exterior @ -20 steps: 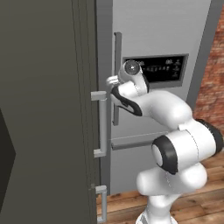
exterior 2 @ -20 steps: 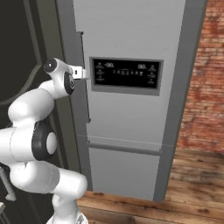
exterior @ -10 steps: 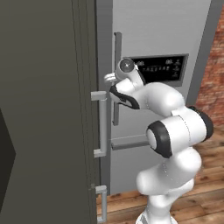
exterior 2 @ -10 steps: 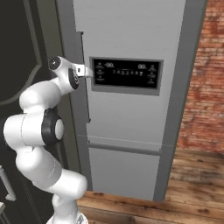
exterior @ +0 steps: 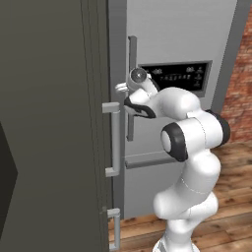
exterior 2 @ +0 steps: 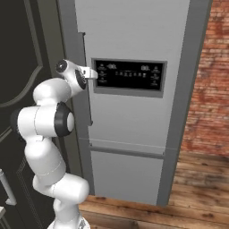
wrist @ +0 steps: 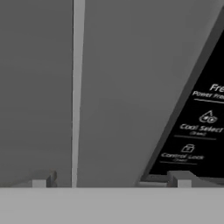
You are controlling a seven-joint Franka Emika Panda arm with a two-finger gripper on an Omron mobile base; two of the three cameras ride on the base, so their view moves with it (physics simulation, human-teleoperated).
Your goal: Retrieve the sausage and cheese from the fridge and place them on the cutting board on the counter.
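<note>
1. Left base view: the fridge [exterior: 172,98] is shut, so the sausage and cheese must be behind its door, unseen. Your gripper [exterior: 123,88] sits right at the long door handle [exterior: 132,88]. Judged step: reach and grab that handle. Line the jaws up either side of the bar before closing, then pull outward along the door's swing, not straight back.
2. Right base view: you get the black control panel [exterior 2: 129,77] and the hand [exterior 2: 89,73] just left of it, close to the door face. This side shows how near the hand is to the door; the handle [exterior 2: 84,80] is mostly in view here.
3. Hand view: the two fingertips [wrist: 43,180] stand apart, so the jaws look open and hold nothing. A vertical strip [wrist: 78,92], likely the handle or door seam, runs between them, nearer the left tip. Centre on it before closing.
</note>
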